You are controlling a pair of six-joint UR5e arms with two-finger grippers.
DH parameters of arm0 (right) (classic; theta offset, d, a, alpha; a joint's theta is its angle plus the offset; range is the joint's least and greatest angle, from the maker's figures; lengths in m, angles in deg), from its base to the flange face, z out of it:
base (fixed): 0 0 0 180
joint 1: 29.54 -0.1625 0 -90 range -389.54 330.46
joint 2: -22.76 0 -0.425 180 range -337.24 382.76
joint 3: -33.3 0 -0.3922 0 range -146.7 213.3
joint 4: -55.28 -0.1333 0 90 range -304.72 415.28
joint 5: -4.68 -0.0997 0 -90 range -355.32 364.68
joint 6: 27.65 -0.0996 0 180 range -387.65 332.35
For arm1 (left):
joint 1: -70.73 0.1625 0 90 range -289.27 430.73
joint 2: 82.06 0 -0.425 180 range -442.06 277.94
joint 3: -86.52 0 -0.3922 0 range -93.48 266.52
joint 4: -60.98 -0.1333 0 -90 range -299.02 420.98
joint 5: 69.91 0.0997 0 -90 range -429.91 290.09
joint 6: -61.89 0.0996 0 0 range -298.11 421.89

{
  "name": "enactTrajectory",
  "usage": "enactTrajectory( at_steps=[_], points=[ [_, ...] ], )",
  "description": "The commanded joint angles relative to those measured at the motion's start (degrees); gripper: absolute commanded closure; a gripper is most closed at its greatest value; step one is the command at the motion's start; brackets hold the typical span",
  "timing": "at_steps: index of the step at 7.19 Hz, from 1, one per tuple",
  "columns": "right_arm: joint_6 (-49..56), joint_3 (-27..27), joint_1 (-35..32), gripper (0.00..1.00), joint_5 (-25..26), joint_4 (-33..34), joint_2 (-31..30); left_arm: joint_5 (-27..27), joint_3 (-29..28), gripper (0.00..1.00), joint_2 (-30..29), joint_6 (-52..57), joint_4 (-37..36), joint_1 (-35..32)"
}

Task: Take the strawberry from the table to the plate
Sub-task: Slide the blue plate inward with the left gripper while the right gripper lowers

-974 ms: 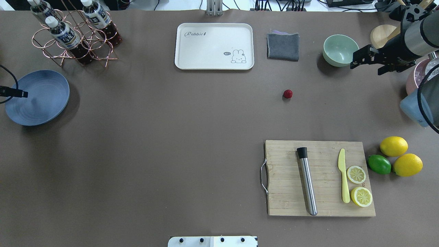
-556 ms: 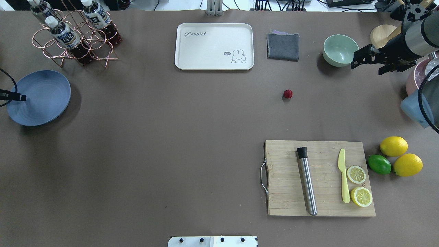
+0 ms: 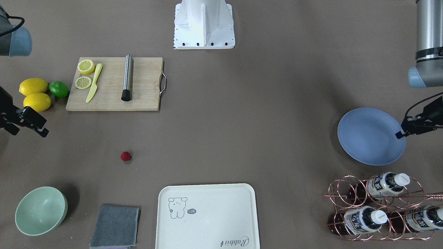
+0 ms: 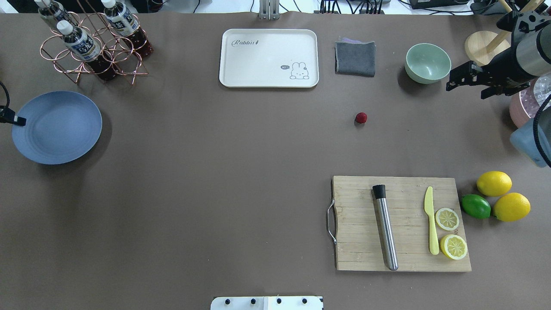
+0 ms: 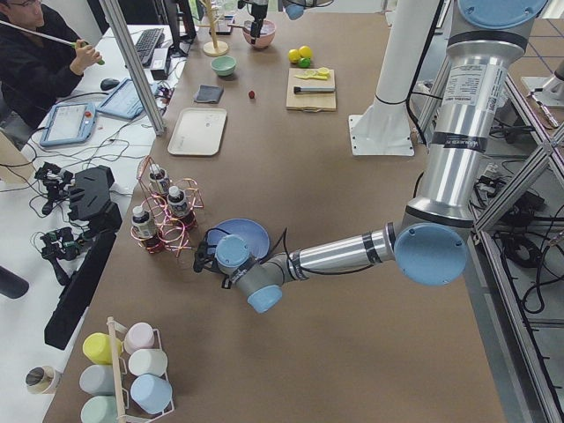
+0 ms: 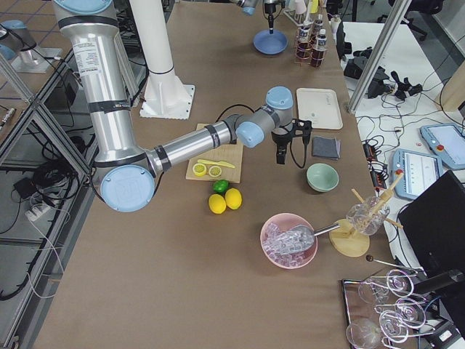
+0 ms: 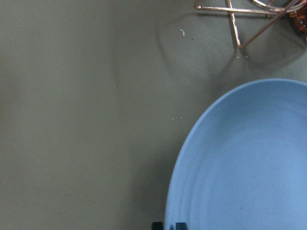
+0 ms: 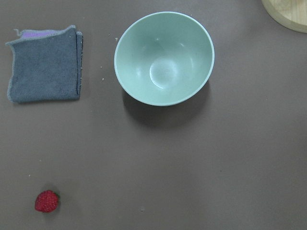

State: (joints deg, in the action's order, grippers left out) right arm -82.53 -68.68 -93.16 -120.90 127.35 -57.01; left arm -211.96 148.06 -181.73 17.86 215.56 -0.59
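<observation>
The strawberry (image 4: 361, 117) (image 3: 126, 156) (image 8: 47, 201) is a tiny red berry lying alone on the brown table (image 4: 215, 172), below the grey cloth. The blue plate (image 4: 56, 127) (image 3: 370, 135) (image 7: 240, 158) is held up off the table at the far left with nothing on it. My left gripper (image 4: 13, 120) (image 3: 399, 134) hovers at the plate's outer rim, its fingers close together and shut on the rim. Far from the berry, my right gripper (image 4: 467, 90) (image 3: 29, 133) hangs open and empty, just right of the mint bowl.
A cream tray (image 4: 269, 58), grey cloth (image 4: 355, 58) and mint bowl (image 4: 427, 63) line the far side. A bottle rack (image 4: 92, 47) stands behind the plate. A cutting board (image 4: 357, 224) carries a metal rod, a knife and lemon halves, with lemons (image 4: 494, 183) and a lime beside it.
The left gripper has closed on the plate's rim. The plate has shifted right and been lifted off the table. The right gripper has moved a little right, away from the bowl.
</observation>
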Motion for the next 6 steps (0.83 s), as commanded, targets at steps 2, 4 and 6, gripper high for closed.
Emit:
enactTrajectory(
  at_steps=[2,4,6],
  points=[
    [-0.58,-0.77,0.08,0.0,-0.2,-0.09,-0.65,-5.96,5.85,1.0,-0.79,-15.33,-0.51,0.04],
    [-0.58,-1.03,1.31,0.0,-0.11,-0.18,0.31,-5.26,12.26,1.0,-0.88,-26.92,0.1,3.01],
    [-0.58,-0.95,1.93,0.0,-0.02,-0.09,0.84,5.74,22.0,1.0,-1.4,-41.06,0.1,11.58]
  ],
)
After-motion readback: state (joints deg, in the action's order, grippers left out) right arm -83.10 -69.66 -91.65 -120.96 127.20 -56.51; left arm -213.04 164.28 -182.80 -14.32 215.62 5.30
